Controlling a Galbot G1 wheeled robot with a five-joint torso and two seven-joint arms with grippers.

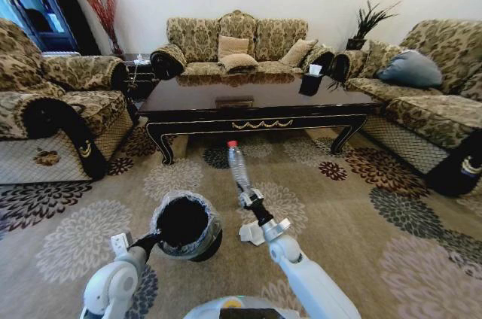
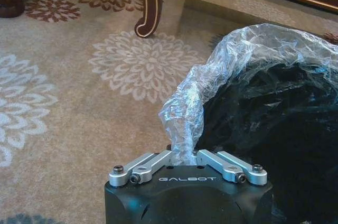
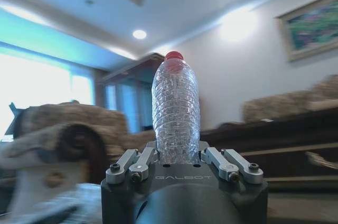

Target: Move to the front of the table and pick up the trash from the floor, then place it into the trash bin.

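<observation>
A: Right gripper (image 3: 184, 161)?
B: Pinching the base of a clear plastic bottle (image 3: 175, 110) with red cap, held up off the carpet (image 1: 331, 206), cap pointing toward the front edge of the counter (image 1: 256, 101).

A: Left gripper (image 2: 185, 156)?
B: Pressed together on the translucent liner (image 2: 185, 118) at the rim of the trash bin (image 1: 184, 223). The bin is black and round, upright with its mouth open upward, just beside the bottle on the robot's left.

A: Other litter?
B: One crumpled white paper (image 1: 252, 233) on the carpet, just beside the right arm and near the bin.

A: Counter contents?
B: A small black tissue box (image 1: 311, 80) near its far right corner. The counter is dark glossy wood, with gold scroll ornament along the front edge.
</observation>
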